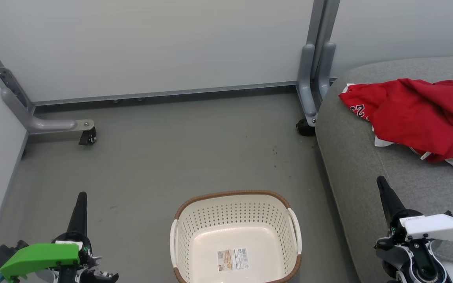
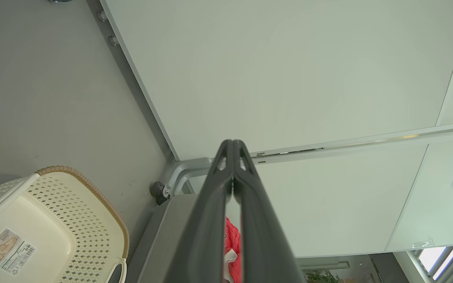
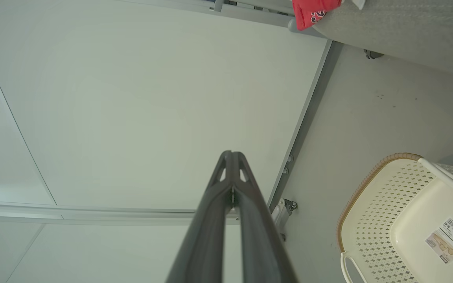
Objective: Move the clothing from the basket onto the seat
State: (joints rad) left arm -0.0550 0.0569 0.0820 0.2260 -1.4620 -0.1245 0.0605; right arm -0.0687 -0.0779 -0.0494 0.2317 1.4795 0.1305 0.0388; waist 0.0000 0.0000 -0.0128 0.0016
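The red clothing (image 1: pixel 419 116) with white trim and dark print lies in a crumpled heap on the grey seat (image 1: pixel 352 157) at the right. On the floor at bottom centre stands the cream perforated basket (image 1: pixel 195 228), holding nothing but a label on its bottom. My left gripper (image 1: pixel 81 195) is shut at the lower left, well left of the basket. My right gripper (image 1: pixel 380 180) is shut over the seat's front part, below the clothing. The wrist views show shut fingertips of the left gripper (image 2: pixel 232 142) and the right gripper (image 3: pixel 232 153), the basket (image 2: pixel 73 236) (image 3: pixel 372 220) and bits of clothing (image 2: pixel 232 239) (image 3: pixel 313 11).
Pale partition walls (image 1: pixel 151 47) close off the back and left. Their grey feet with castors (image 1: pixel 88 137) (image 1: pixel 305 127) stick out onto the grey floor (image 1: pixel 179 157). The seat's edge runs close beside the basket's right side.
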